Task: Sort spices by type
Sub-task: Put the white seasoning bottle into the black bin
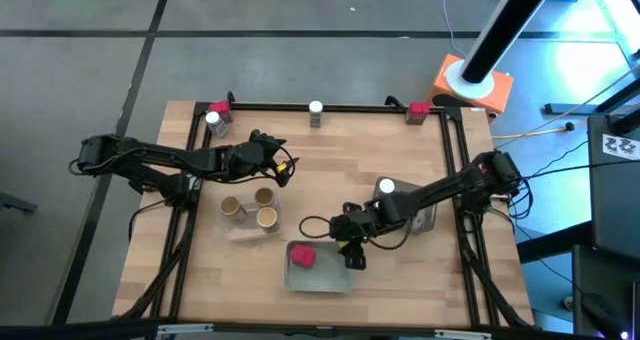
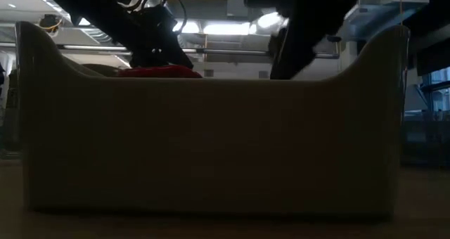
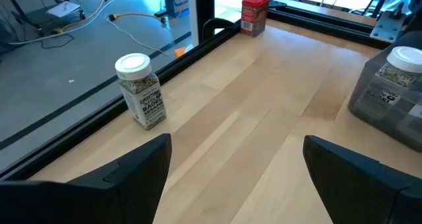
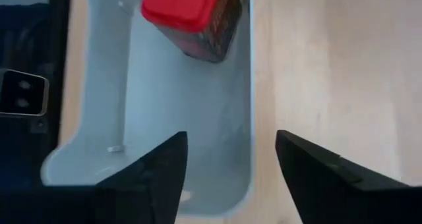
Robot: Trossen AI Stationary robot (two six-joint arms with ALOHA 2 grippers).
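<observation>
My left gripper (image 1: 283,167) is open and empty above the table's far left-middle; its wrist view (image 3: 231,178) looks at a clear jar with a white lid (image 3: 140,92) standing by the far rail. My right gripper (image 1: 352,256) is open and empty over the right end of a grey tray (image 1: 325,278); in its wrist view (image 4: 231,165) the fingers hang above the tray's wall. A red container (image 1: 301,254) lies in that tray and also shows in the right wrist view (image 4: 191,16). Three cork cylinders (image 1: 263,196) stand together on a clear tray.
A second jar (image 1: 386,187) stands in a clear tray (image 1: 424,212) at the right. Another jar (image 1: 214,121) and a red container (image 1: 220,107) stand at the far left corner, and one more red container (image 1: 418,108) at the far right. The grey tray's wall (image 2: 211,147) fills the low view.
</observation>
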